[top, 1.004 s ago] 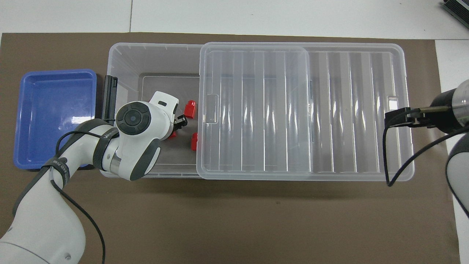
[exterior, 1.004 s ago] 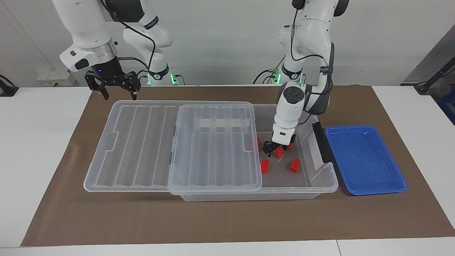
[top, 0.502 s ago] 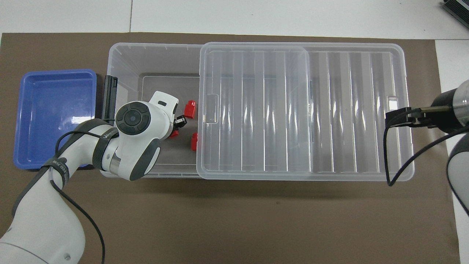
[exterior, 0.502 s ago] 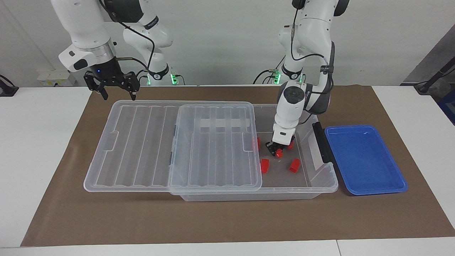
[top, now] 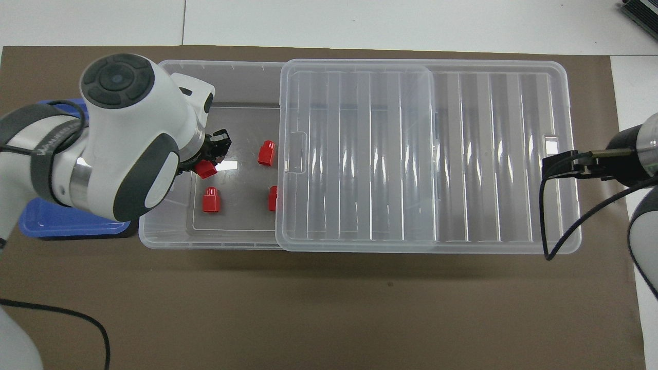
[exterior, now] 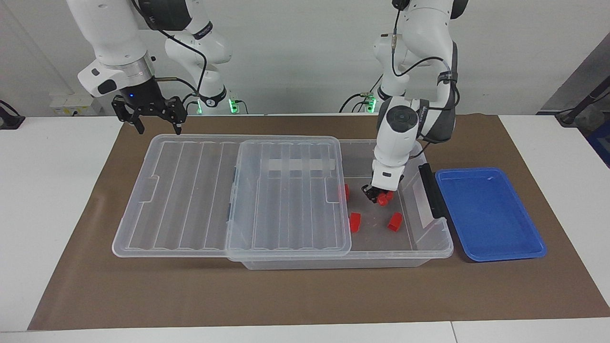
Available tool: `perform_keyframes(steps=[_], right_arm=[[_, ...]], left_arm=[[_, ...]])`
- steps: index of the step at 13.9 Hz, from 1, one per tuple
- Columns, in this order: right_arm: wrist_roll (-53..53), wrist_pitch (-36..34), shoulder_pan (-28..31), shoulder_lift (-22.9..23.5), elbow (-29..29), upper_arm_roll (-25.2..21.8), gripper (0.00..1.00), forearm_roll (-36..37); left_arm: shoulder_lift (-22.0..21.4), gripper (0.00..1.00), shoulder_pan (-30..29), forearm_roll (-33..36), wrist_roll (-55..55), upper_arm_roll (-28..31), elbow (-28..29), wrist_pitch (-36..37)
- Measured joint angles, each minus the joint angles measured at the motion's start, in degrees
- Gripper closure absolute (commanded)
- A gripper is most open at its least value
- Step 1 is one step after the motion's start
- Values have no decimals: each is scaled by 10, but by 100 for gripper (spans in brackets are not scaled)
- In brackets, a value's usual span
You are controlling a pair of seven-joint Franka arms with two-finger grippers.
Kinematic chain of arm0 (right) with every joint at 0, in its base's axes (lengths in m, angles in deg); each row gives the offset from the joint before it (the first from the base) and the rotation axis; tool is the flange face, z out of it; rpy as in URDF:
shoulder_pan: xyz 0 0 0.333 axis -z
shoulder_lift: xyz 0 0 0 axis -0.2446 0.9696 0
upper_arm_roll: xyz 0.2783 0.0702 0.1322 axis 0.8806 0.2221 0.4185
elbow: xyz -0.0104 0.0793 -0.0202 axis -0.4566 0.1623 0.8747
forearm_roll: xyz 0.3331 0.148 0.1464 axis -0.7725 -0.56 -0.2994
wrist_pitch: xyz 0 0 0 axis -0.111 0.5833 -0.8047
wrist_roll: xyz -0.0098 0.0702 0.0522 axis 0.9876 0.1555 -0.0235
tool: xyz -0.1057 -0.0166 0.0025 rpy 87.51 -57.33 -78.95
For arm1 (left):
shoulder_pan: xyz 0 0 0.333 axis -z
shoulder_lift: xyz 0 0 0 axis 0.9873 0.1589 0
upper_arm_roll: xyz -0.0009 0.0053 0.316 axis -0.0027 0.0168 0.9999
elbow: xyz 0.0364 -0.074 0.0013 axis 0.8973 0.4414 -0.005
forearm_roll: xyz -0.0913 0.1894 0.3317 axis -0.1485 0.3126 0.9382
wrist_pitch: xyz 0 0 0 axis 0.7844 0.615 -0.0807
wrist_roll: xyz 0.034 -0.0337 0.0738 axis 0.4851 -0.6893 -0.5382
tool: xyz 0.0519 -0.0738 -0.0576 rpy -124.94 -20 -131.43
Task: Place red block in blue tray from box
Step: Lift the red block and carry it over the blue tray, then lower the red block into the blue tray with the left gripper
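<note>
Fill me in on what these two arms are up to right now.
The left gripper is above the open end of the box, shut on a red block. Other red blocks lie loose on the box floor, two of them nearer the open table edge. The lid sits slid toward the right arm's end. The blue tray beside the box holds nothing yet. The right gripper waits open above the lid's outer edge.

The box (exterior: 431,240) sits mid-desk (exterior: 57,190) — lid (exterior: 190,190) slid toward the right arm's end, tray (exterior: 491,214) just beside its other end.
</note>
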Motion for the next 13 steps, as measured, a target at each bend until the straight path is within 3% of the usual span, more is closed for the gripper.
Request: perform_keyframes(steps=[3, 8, 11, 13], right_arm=[[0, 20, 7, 4, 4, -1, 3, 0], [10, 98, 38, 37, 28, -3, 3, 0], [56, 145, 68, 69, 31, -4, 3, 0], [75, 174, 84, 90, 32, -5, 4, 1]], left_arm=[[-5, 86, -42, -8, 113, 6, -57, 98], [-9, 86, -197, -12, 404, 13, -67, 111], [-12, 85, -254, -14, 486, 13, -38, 45], [-21, 85, -270, -14, 512, 13, 35, -57]])
